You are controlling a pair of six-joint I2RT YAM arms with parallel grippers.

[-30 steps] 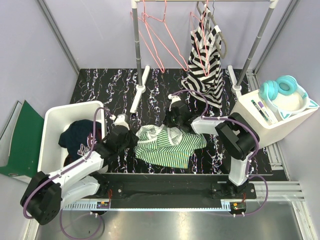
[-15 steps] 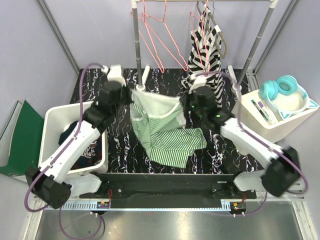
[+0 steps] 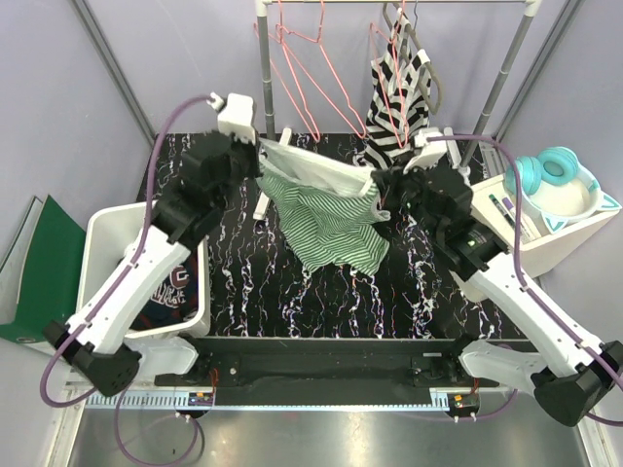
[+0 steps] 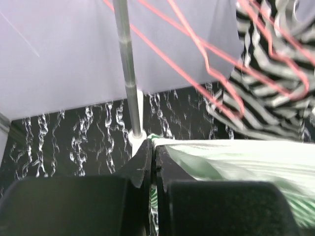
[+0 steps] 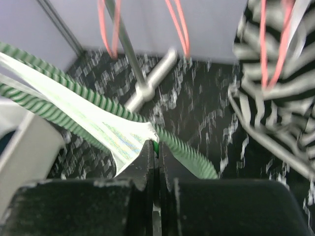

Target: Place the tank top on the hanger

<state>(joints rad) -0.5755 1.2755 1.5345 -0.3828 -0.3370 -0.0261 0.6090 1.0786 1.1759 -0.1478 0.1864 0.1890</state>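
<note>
The green-and-white striped tank top hangs in the air, stretched between both grippers above the marbled black mat. My left gripper is shut on its left upper edge; in the left wrist view the cloth runs out to the right from the closed jaws. My right gripper is shut on the right upper edge, the fabric pinched at the tips. Salmon-pink wire hangers hang on the rail just behind the top, and show close in the left wrist view.
A black-and-white striped garment hangs on the rack's right side. The rack's posts and feet stand on the mat. A white bin with dark clothes is at left. A white box with teal headphones is at right.
Both arms have lifted the tank top off the mat and carried it up and back toward the rail. The right gripper shut on the cloth at the start of this lift.
</note>
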